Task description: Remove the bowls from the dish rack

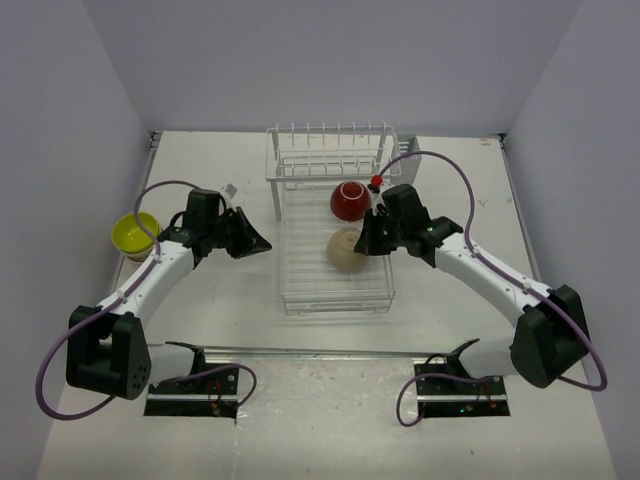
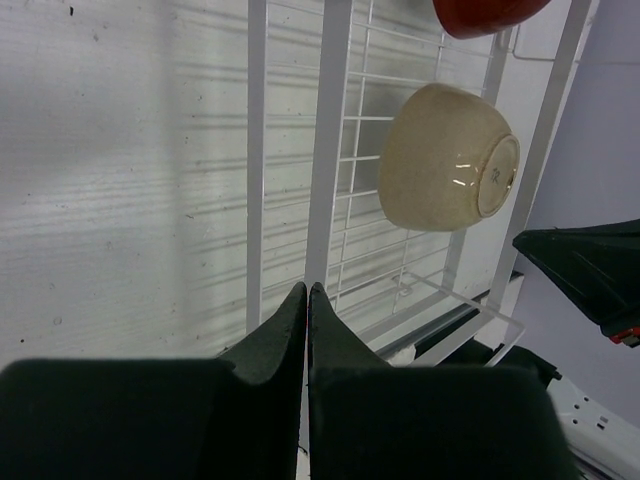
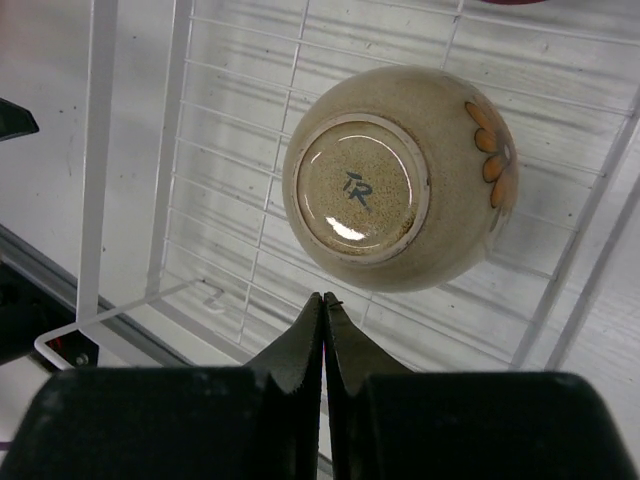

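At mid-worktop, white wire dish rack (image 1: 330,292), flat grid tray nearer and raised row of tines at the far end. On the tray, two bowls upside down, close but apart: dark red bowl (image 1: 349,201) with white foot ring toward the tines, beige bowl (image 1: 345,250) with an orange flower on its side just nearer. Well off to the left on the worktop, lime-yellow bowl (image 1: 134,234), upright.

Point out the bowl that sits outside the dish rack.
The lime-yellow bowl, upright on the table at left; the red bowl and beige bowl lie in the rack.
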`<state>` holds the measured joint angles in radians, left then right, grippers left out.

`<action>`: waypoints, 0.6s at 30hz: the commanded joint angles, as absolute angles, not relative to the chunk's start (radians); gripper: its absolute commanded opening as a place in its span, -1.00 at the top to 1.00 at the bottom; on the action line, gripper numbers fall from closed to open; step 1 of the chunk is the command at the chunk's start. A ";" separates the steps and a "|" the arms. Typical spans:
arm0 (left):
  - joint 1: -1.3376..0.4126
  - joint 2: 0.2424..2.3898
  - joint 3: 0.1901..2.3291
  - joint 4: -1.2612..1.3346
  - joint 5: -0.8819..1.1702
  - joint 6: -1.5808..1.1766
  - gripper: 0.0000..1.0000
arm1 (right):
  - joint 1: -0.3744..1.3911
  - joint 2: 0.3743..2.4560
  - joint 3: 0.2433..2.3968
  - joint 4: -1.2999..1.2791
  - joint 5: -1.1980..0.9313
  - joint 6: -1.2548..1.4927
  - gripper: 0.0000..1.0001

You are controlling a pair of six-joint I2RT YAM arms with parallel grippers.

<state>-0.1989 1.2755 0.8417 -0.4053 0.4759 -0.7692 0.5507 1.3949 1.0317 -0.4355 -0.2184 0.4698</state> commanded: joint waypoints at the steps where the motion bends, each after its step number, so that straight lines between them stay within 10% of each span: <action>1: -0.203 1.229 0.815 -0.328 0.480 -0.787 1.00 | 0.577 1.296 0.990 -0.341 -0.117 0.448 1.00; 18: -0.203 1.224 0.739 -0.196 0.453 -0.807 1.00 | 0.606 1.391 0.917 -0.121 -0.002 0.321 1.00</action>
